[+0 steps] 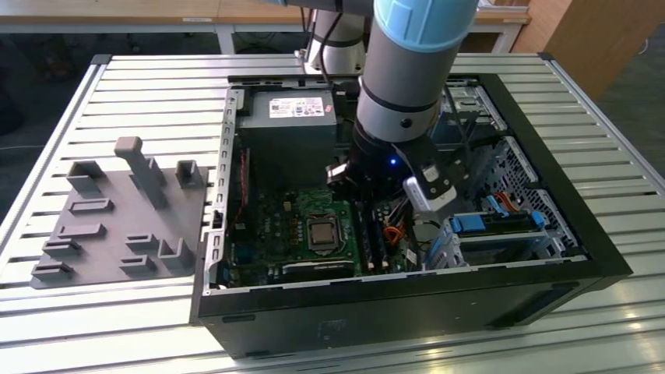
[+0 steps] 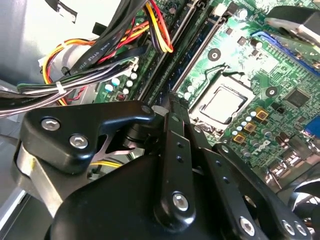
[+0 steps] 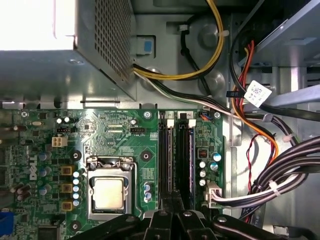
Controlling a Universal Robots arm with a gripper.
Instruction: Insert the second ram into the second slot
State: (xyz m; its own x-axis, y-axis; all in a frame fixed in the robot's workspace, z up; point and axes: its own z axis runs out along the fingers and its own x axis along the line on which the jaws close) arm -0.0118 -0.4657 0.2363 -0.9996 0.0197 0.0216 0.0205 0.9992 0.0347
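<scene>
Gripper (image 3: 172,212) fingers drawn together over the memory slots (image 3: 175,155).
Second ram (image 3: 191,160) looks seated: thin, stiff, fragile; press top edge only.

One computer case (image 1: 582,234), one motherboard (image 3: 115,140) (one processor socket (image 3: 108,192)), one grey fixture plate (image 1: 114,218).

Slatted metal worktable (image 1: 124,86) under bright light; pale desks (image 1: 156,15) behind, dark floor (image 1: 634,93), apparently a wooden cabinet (image 1: 592,31) at the exterior view's right.
</scene>
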